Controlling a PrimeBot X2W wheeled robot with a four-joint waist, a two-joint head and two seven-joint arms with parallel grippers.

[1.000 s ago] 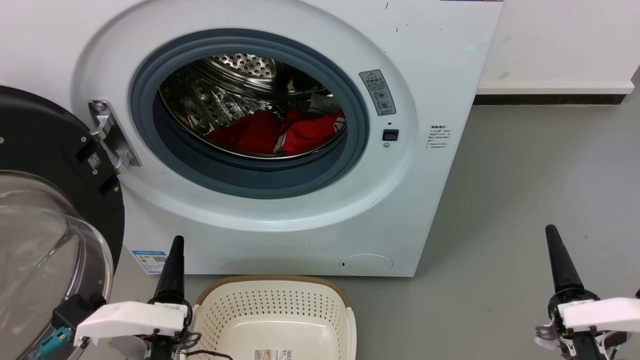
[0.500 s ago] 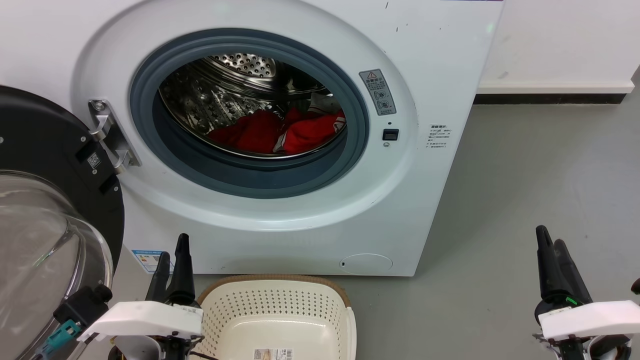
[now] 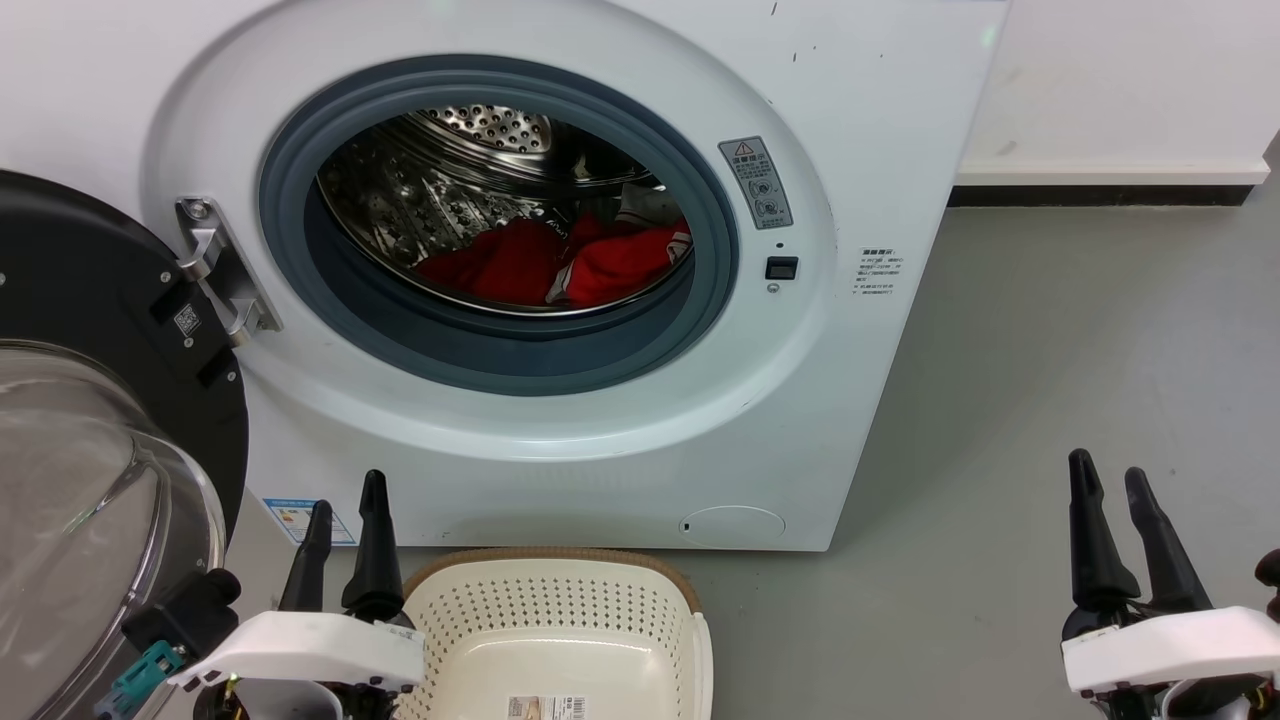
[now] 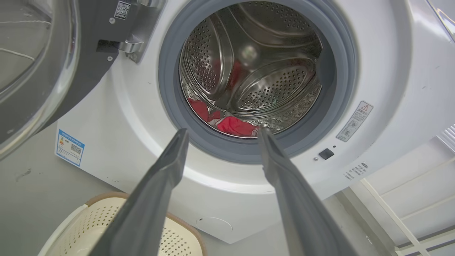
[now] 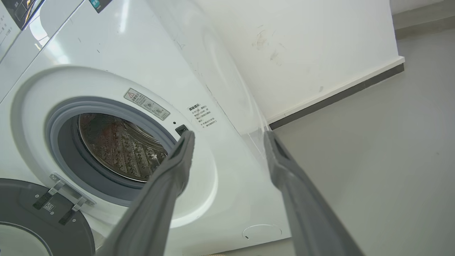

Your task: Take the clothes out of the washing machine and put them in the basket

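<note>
The white washing machine point(image 3: 880, 120) stands with its black-rimmed glass door point(image 3: 90, 480) swung open to the left. Red and white clothes point(image 3: 570, 262) lie low in the steel drum, also seen as clothes point(image 4: 231, 124) in the left wrist view. The cream basket point(image 3: 560, 630) sits empty on the floor before the machine. My left gripper point(image 3: 346, 493) is open beside the basket's left rim, nothing between its fingers. My right gripper point(image 3: 1108, 476) is open over the floor at the lower right, well clear of the machine point(image 5: 106, 53).
Grey floor point(image 3: 1080, 340) stretches to the right of the machine up to a white wall with a dark skirting strip point(image 3: 1100, 197). The open door takes up the space left of my left arm. A blue label point(image 4: 70, 147) is stuck low on the machine's front.
Both grippers have stayed open. The arms shifted slightly; the clothes, machine and basket stayed put.
</note>
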